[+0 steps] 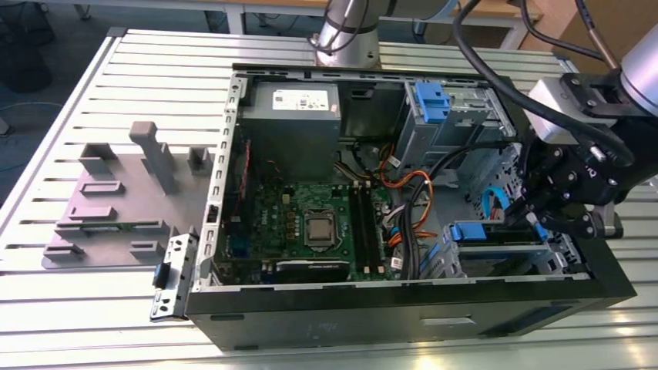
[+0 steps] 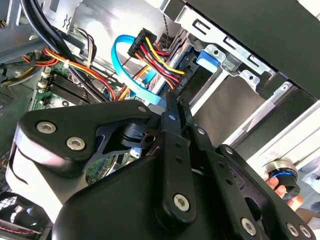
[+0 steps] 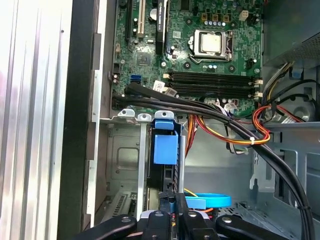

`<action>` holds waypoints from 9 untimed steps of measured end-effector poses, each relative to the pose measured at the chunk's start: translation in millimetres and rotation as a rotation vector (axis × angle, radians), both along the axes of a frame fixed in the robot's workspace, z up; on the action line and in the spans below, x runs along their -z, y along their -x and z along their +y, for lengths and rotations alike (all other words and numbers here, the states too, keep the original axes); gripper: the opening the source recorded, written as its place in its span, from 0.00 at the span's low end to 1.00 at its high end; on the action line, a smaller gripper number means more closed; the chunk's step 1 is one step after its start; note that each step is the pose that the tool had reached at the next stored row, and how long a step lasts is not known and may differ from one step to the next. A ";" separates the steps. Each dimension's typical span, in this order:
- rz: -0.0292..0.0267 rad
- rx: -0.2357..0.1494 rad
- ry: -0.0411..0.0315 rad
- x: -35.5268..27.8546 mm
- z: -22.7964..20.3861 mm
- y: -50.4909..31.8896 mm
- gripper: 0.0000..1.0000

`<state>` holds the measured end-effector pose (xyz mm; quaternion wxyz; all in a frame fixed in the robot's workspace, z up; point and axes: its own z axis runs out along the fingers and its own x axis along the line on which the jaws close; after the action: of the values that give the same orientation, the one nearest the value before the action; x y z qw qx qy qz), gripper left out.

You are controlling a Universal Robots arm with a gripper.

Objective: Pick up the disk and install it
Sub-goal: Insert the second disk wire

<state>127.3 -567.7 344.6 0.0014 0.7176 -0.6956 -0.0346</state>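
Note:
The disk (image 3: 165, 149) stands on edge in the grey metal bay (image 3: 120, 150) near the case's front corner, with its blue carrier bracket facing out. In the exterior view that blue bracket (image 1: 479, 232) shows in the lower bay at the exterior view's right. My black gripper (image 1: 529, 220) hangs just beside it. In the first wrist view the gripper (image 3: 172, 212) sits at the disk's near end, fingers drawn close on a blue part of the bracket. In the second wrist view the fingertips (image 2: 173, 102) meet in front of the blue-framed drive (image 2: 195, 67).
The open computer case (image 1: 411, 308) lies on a slatted metal table (image 1: 103, 324). Inside are the motherboard (image 1: 308, 223), a grey power supply (image 1: 296, 100), orange and black cables (image 1: 411, 193) and a blue latch (image 1: 430, 96). A grey fixture block (image 1: 123, 193) stands outside. A person's fingertips (image 2: 295, 200) show past the case.

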 end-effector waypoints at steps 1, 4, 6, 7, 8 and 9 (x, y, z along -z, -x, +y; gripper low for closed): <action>0.0000 0.000 0.0000 0.8 0.0 0.0 0.16; 0.0000 0.000 -0.0001 2.4 0.0 0.2 0.16; 0.0000 0.000 0.0000 3.3 0.0 0.2 0.16; 0.0000 0.000 -0.0001 3.9 0.0 0.2 0.16; 0.0000 0.000 0.0000 4.4 -0.1 0.2 0.16; 0.0000 0.000 0.0000 5.0 -0.1 0.2 0.16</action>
<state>127.1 -567.8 339.6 0.0014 0.7176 -0.6956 -0.0346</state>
